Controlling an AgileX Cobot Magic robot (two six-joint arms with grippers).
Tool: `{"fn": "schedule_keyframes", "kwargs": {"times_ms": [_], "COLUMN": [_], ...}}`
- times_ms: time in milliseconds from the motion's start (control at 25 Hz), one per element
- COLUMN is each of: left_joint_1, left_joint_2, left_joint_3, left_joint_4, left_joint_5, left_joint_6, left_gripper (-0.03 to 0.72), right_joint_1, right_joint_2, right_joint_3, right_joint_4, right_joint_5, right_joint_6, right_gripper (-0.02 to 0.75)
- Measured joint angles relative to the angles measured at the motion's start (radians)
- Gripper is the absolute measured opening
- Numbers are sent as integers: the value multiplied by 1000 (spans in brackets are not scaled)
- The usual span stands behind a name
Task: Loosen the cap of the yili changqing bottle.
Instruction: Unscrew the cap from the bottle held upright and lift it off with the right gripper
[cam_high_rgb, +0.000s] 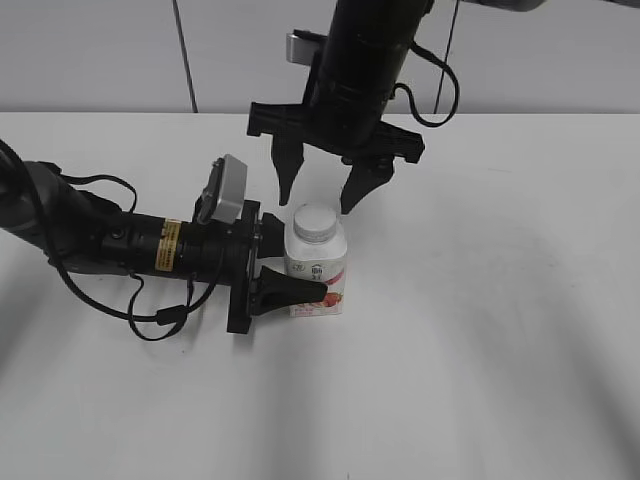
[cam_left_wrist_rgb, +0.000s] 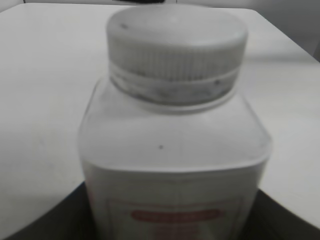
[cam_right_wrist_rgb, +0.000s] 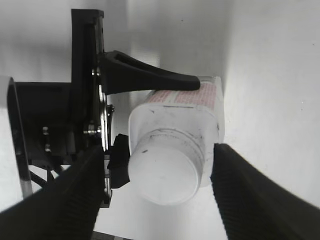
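Note:
The yili changqing bottle (cam_high_rgb: 318, 268) stands upright on the white table, a white squarish bottle with a red and pink label. Its white ribbed cap (cam_high_rgb: 315, 222) sits on the neck. My left gripper (cam_high_rgb: 310, 280) reaches in from the left and is shut on the bottle's lower body; one black finger (cam_high_rgb: 295, 290) crosses the label. In the left wrist view the bottle (cam_left_wrist_rgb: 172, 150) and cap (cam_left_wrist_rgb: 177, 42) fill the frame. My right gripper (cam_high_rgb: 318, 200) hangs open just above the cap. Seen from the right wrist, its fingers (cam_right_wrist_rgb: 255, 195) straddle the cap (cam_right_wrist_rgb: 167, 172) without touching.
The white table (cam_high_rgb: 500, 350) stretches to the right and front of the bottle. The left arm and its cables (cam_high_rgb: 110, 250) lie low across the table on the left. A pale wall stands behind the table's far edge.

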Motion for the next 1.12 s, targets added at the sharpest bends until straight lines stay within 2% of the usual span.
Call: {"fn": "schedule_keyframes", "kwargs": {"times_ms": [960,1120], "left_joint_1": [0,0], "left_joint_2": [0,0], "left_joint_3": [0,0], "left_joint_4": [-1,-1], "left_joint_5": [3,3], "left_joint_6": [0,0], "left_gripper": [412,412], "right_joint_1": [20,20], "right_joint_2": [7,7], "right_joint_3": [25,25], "right_joint_4": [-31,-32], "right_joint_5": [3,3], "right_joint_6": [2,1], "right_gripper": [524,470]}}
